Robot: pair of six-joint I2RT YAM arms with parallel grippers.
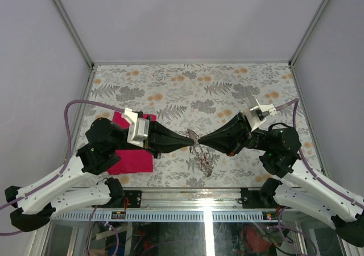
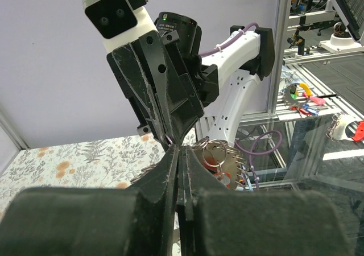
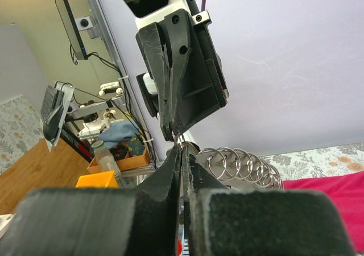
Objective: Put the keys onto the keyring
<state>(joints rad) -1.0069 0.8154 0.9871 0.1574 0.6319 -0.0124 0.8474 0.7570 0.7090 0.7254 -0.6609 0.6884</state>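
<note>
Left gripper (image 1: 189, 140) and right gripper (image 1: 205, 141): both pinched fully together, tip against tip, raised above the floral table (image 1: 227, 91). Where they meet, a thin wire loop looks caught in both pinches.

Just beyond the tips we see the keyring (image 3: 239, 164), a row of silvery coils hanging off the surface. Below the tips dangles a dark clump, likely the keys (image 1: 206, 162). They are too small for us to count or tell colours.

Further out, behind the left gripper, a magenta cloth (image 1: 132, 160) lies under that arm.

Progress: we judge threading is under way, with ring and keys gathered and lifted. Whether every key sits fully on the ring we cannot tell. Seating any remaining key is left.
</note>
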